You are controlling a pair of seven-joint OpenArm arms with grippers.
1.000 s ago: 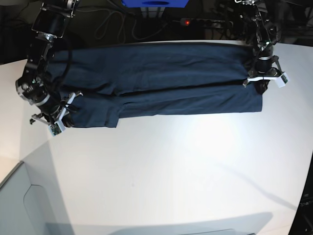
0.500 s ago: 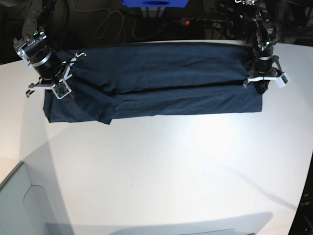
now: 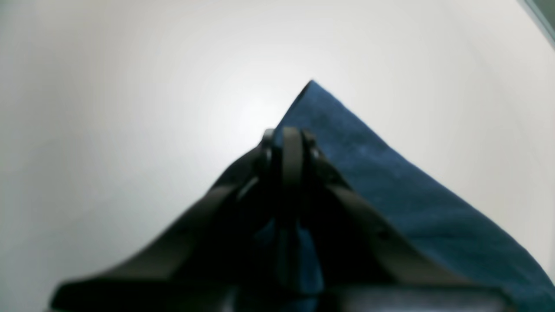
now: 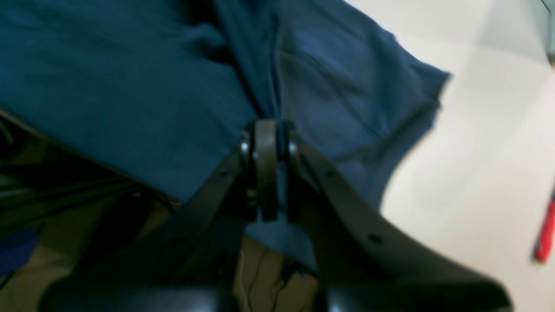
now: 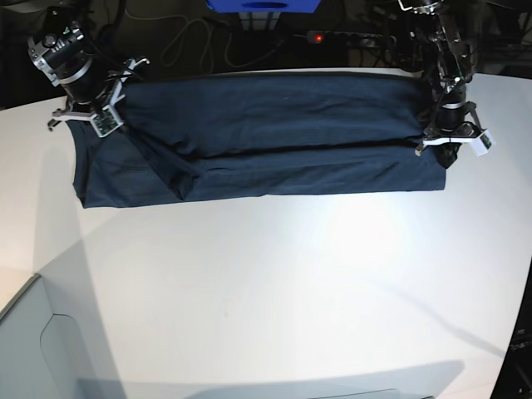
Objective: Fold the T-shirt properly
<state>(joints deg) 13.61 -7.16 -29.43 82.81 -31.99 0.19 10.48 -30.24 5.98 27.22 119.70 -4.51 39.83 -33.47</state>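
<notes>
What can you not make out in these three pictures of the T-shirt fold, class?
- Base view: the right gripper fingers' grip, too small.
- Left wrist view: the T-shirt beneath the left gripper, hidden by its blurred fingers.
- Right wrist view: a red object, blurred and cut off by the right edge.
- Collar label: not visible in any view.

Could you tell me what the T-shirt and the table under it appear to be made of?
The T-shirt looks like soft, matte knit fabric, likely cotton: it creases and drapes limply. The table seems a hard, smooth white board, perhaps laminate; it shows a soft glare and shadows, with no grain visible.
</notes>
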